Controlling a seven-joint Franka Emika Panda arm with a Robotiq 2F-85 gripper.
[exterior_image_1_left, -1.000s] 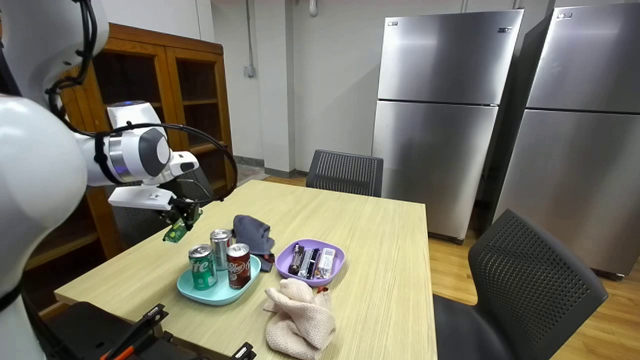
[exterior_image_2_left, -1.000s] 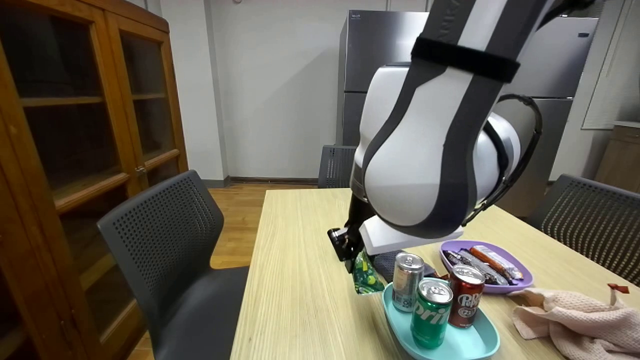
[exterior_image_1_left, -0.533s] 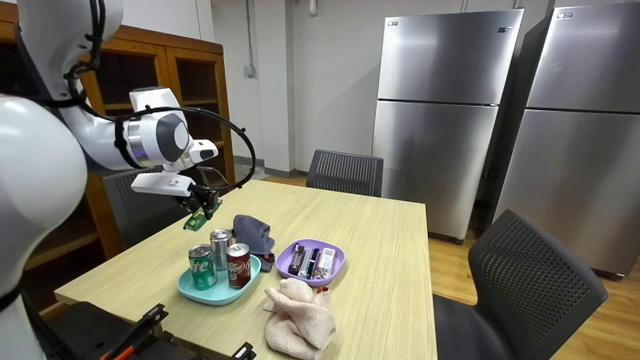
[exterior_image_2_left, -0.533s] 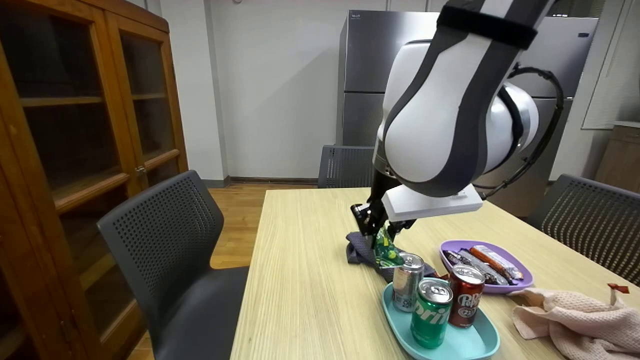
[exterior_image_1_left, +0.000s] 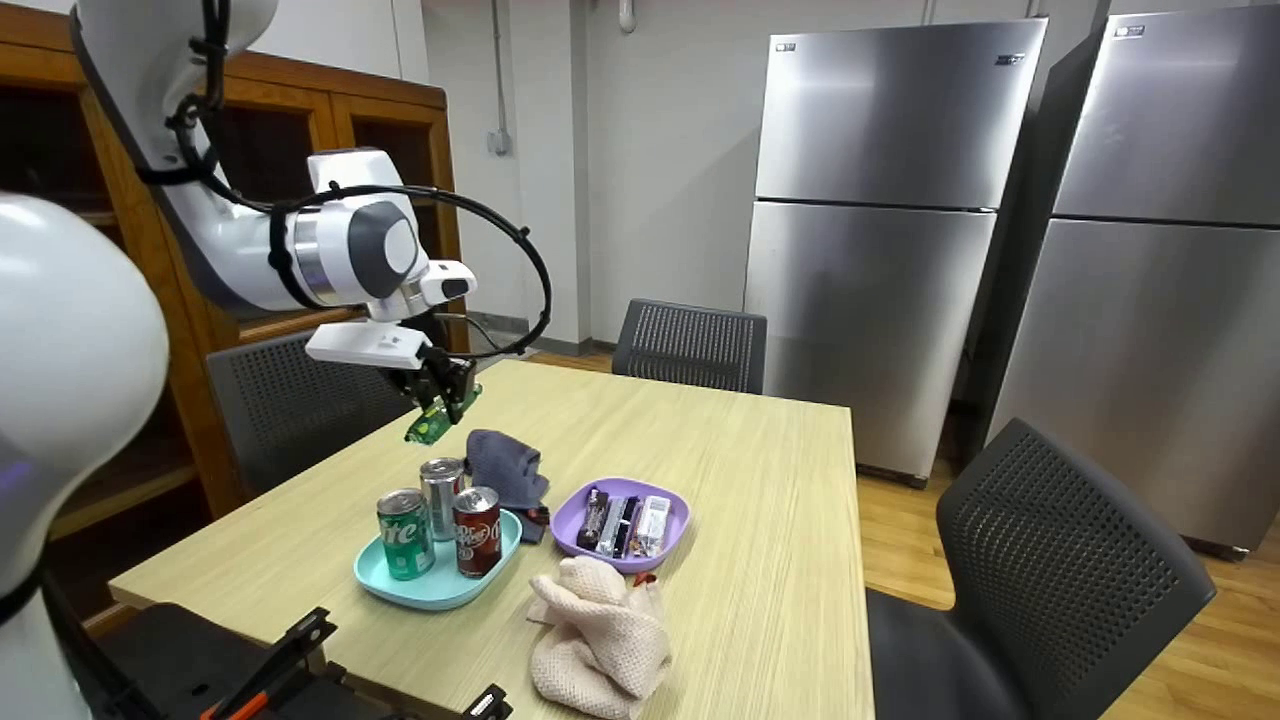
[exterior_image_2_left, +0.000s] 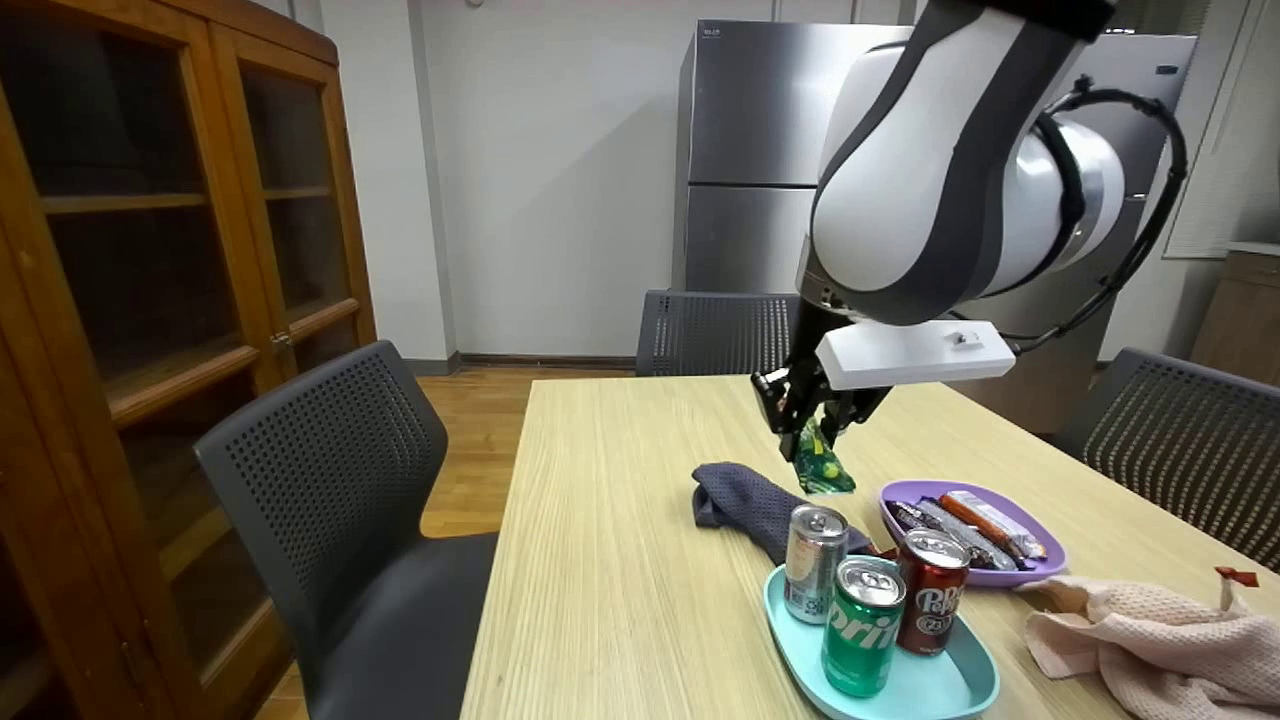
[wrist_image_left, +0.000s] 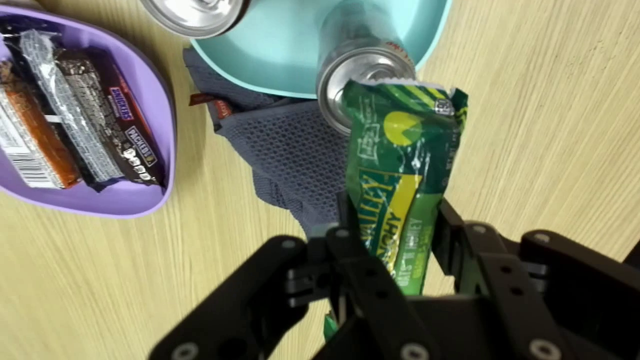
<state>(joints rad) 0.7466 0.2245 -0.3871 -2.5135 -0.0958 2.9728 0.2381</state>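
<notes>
My gripper (wrist_image_left: 395, 215) is shut on a green wrapped granola bar (wrist_image_left: 397, 150), which hangs between its fingers above the table. Both also show in an exterior view (exterior_image_2_left: 820, 465). The bar's far end overlaps the silver can (wrist_image_left: 367, 70) in the wrist view. The silver can, a green Sprite can (exterior_image_1_left: 405, 540) and a red Dr Pepper can (exterior_image_1_left: 478, 535) stand upright on a teal tray (exterior_image_1_left: 372, 577). A dark grey-blue cloth (exterior_image_2_left: 745, 505) lies crumpled beside that tray, partly under the bar in the wrist view. A purple tray (wrist_image_left: 125, 200) holds several wrapped bars (wrist_image_left: 100, 115).
A crumpled pale pink cloth (exterior_image_1_left: 600, 640) lies near the purple tray. Dark chairs (exterior_image_1_left: 690, 345) stand around the wooden table (exterior_image_1_left: 760, 520). A wooden cabinet (exterior_image_2_left: 180, 300) and steel refrigerators (exterior_image_1_left: 880, 300) stand farther back.
The arm has moved with the bar rightward and up in both exterior views, from the table's side to above the dark cloth. The trays, cans and cloths have stayed put.
</notes>
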